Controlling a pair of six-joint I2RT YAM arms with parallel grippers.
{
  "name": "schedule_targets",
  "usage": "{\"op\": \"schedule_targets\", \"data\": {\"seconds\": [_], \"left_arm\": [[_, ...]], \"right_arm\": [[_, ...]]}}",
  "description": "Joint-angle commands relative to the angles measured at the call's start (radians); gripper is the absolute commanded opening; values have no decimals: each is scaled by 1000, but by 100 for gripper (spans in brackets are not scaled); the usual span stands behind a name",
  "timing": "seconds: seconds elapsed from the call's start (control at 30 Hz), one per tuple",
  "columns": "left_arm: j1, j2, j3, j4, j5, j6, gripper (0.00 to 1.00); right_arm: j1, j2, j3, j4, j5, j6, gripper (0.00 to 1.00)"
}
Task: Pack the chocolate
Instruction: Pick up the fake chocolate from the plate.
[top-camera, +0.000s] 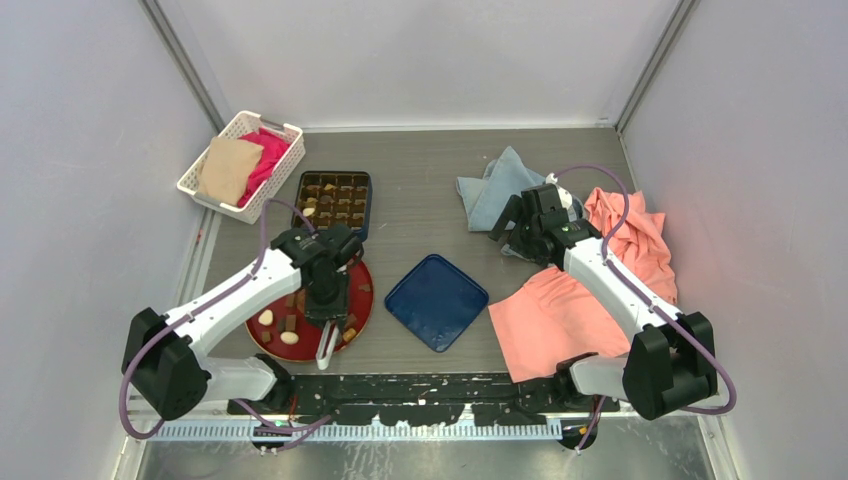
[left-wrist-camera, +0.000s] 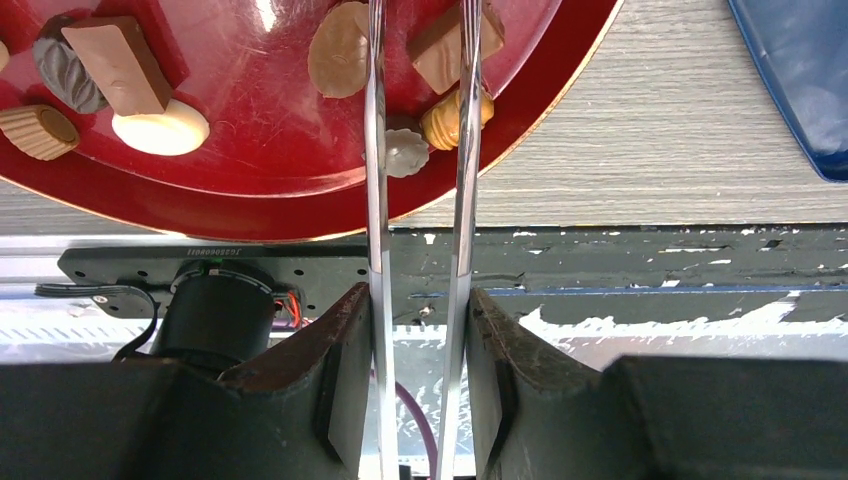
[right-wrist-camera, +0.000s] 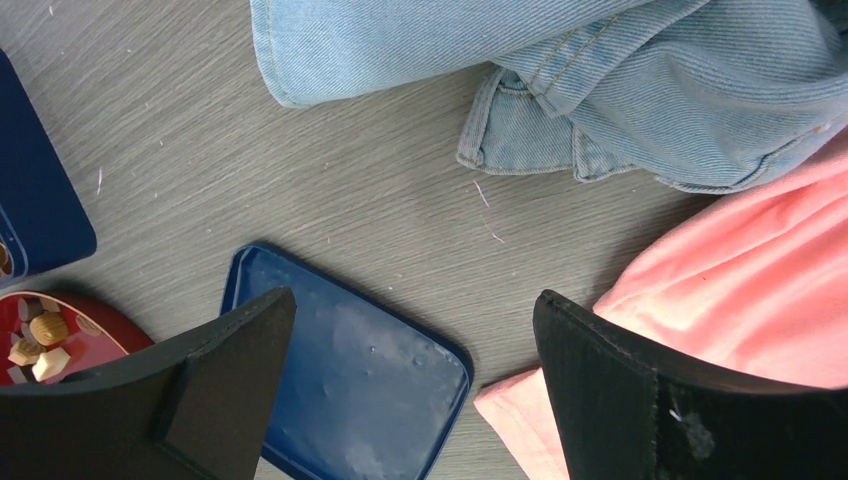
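Observation:
Several chocolate pieces (top-camera: 289, 337) lie on the round red plate (top-camera: 262, 338). Up close I see a white oval (left-wrist-camera: 160, 128), a tan bar (left-wrist-camera: 118, 65) and a golden ribbed piece (left-wrist-camera: 445, 122). More pieces fill the dark box (top-camera: 335, 200) behind the plate. My left gripper (top-camera: 327, 298) hovers over the plate, shut on metal tongs (left-wrist-camera: 376, 200). The tong arms straddle a tan square piece (left-wrist-camera: 432, 52) at the plate's edge. My right gripper (top-camera: 520, 225) is open and empty above the table, as its wrist view (right-wrist-camera: 412, 300) shows.
The blue lid (top-camera: 437, 300) lies mid-table, below my right gripper (right-wrist-camera: 340, 390). A denim cloth (top-camera: 495, 185) and pink cloths (top-camera: 555, 320) lie on the right. A white basket (top-camera: 240, 165) holding cloths stands back left. The black base rail (top-camera: 420, 395) runs along the near edge.

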Motion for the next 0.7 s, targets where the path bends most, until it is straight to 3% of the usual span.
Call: {"op": "schedule_targets", "data": {"seconds": [0.0, 0.67], "left_arm": [[-6, -24, 29, -11, -29, -20, 37], [-18, 99, 6, 50, 0, 14, 38]], "right_arm": [[6, -30, 5, 36, -1, -7, 94], [6, -39, -1, 32, -1, -7, 94]]}}
